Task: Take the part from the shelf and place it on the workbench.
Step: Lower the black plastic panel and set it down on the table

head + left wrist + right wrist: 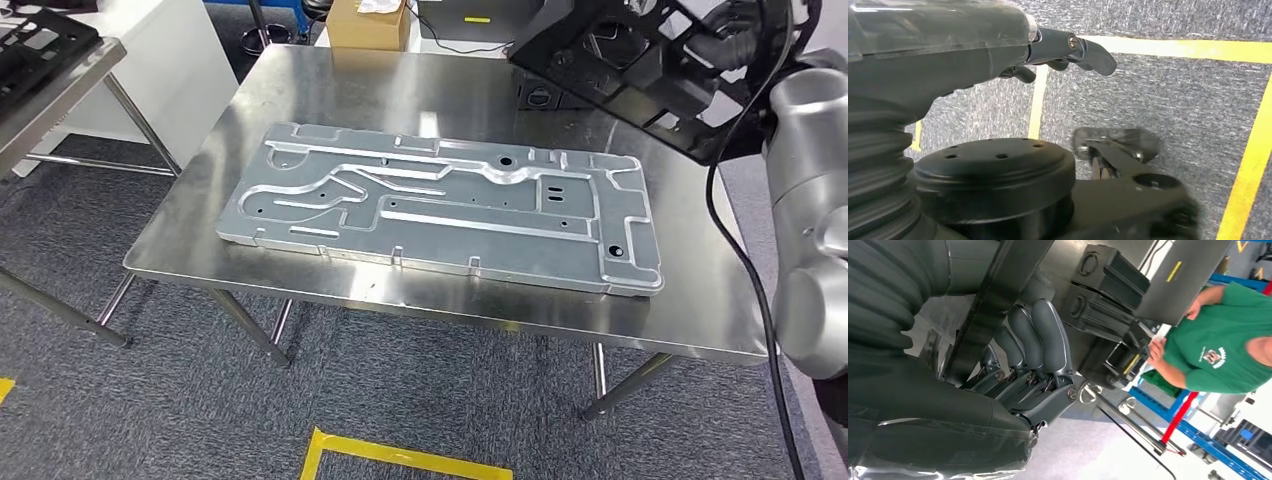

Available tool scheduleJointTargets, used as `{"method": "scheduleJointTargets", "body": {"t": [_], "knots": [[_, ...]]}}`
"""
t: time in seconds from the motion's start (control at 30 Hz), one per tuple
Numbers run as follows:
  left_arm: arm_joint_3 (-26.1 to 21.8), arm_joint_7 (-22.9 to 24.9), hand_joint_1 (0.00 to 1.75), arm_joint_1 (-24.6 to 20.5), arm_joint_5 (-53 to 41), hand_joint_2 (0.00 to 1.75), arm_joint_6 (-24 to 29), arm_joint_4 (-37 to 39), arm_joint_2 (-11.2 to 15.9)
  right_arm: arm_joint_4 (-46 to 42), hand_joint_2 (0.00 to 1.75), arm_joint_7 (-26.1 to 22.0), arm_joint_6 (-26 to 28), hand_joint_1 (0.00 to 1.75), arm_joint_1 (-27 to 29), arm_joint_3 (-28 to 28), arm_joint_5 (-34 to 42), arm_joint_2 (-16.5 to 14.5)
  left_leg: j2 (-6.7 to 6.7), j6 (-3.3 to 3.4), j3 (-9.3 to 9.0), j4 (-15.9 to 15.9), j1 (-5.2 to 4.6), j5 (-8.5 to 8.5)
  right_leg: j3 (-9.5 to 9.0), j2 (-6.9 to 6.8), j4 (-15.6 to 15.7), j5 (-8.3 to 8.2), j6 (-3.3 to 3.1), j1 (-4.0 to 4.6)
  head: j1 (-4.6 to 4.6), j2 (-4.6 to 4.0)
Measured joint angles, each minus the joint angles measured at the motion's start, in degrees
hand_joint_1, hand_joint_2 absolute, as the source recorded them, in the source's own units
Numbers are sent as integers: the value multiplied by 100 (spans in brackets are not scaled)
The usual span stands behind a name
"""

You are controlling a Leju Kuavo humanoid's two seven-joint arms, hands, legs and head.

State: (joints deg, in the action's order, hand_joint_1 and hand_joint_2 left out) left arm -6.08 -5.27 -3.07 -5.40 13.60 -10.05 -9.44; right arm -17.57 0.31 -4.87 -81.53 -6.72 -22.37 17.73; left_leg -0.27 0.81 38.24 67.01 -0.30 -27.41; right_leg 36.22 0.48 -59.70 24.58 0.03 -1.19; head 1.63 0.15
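One black frame (640,70) is up in the air over the far right corner of the table (400,100), tilted, and my right hand (1033,355) has it: my fingers (1048,335) are wrapped around one of its bars, clamped tight, thumb side hidden behind the bar. From my wrist the bar (993,295) runs straight across my palm. From my head, the frame hangs clear above the steel top, not touching it. My silver right arm (810,200) rises along the right edge, with a black cable (740,250) looping down beside it.

Flat on the table lies a big grey metal plate (440,205) with stamped ribs and holes, stretching from the left part toward the right edge, nearer the front edge than the back. Black boxes (1103,290) sit at the far edge under the frame. A cardboard box (368,22) stands beyond the far edge.

My left hand (1063,50) hangs over grey carpet (1173,105) with yellow tape lines (1188,48), holding nothing, fingers loosely curled.

A person in a green shirt (1218,350) stands past the table.
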Motion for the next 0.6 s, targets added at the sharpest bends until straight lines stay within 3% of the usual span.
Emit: {"method": "scheduleJointTargets", "body": {"t": [0.07,0.17,0.23,0.27,0.37,0.4,0.43,0.5,0.57,0.6], "knots": [[0,-7,0,2,-1,175,2,0,8,12,175,3,4,154,39,22,-2,22,-2,87,-291,-631,-37,208,13,11,5,-8,24,13,1,0],[-1,-20,0,8,-2,175,2,0,15,33,175,17,11,154,137,34,-8,71,-4,118,-364,-821,-52,239,32,12,34,-38,113,-4,-2,0],[-2,-29,0,9,-7,175,2,0,15,37,175,22,19,154,183,53,-8,105,7,154,-395,-919,-29,306,79,2,-73,53,167,-10,-8,0],[-2,-33,0,6,-11,175,2,0,14,42,175,24,21,154,190,74,-5,129,12,173,-408,-964,-16,338,168,-4,-272,185,190,-11,-14,0],[-2,-39,0,10,-32,175,-2,0,13,75,175,26,25,154,256,158,7,191,10,197,-403,-981,-14,360,641,-14,-1304,658,257,-18,-28,0],[-2,-39,0,16,-40,175,-3,0,13,90,175,23,25,154,300,180,9,201,10,195,-402,-975,-12,358,730,-16,-1483,679,278,-26,-30,0],[-2,-39,0,18,-49,175,-3,0,13,103,175,20,24,154,343,200,10,212,10,190,-401,-964,-10,352,716,-19,-1442,589,294,-38,-31,0],[-2,-38,0,18,-63,175,-4,0,12,120,87,1,25,77,393,245,12,235,9,158,-393,-910,-6,318,400,-36,-785,218,313,-69,-32,0],[-2,-38,0,15,-80,175,-5,0,13,125,0,-37,27,0,420,299,21,264,-1,104,-358,-826,-26,268,83,-44,-149,4,277,-56,-28,0],[-2,-39,0,14,-90,175,-7,0,14,128,0,-56,30,0,447,325,25,280,-5,80,-342,-798,-34,254,22,-43,-17,-8,242,-39,-27,0]]}}
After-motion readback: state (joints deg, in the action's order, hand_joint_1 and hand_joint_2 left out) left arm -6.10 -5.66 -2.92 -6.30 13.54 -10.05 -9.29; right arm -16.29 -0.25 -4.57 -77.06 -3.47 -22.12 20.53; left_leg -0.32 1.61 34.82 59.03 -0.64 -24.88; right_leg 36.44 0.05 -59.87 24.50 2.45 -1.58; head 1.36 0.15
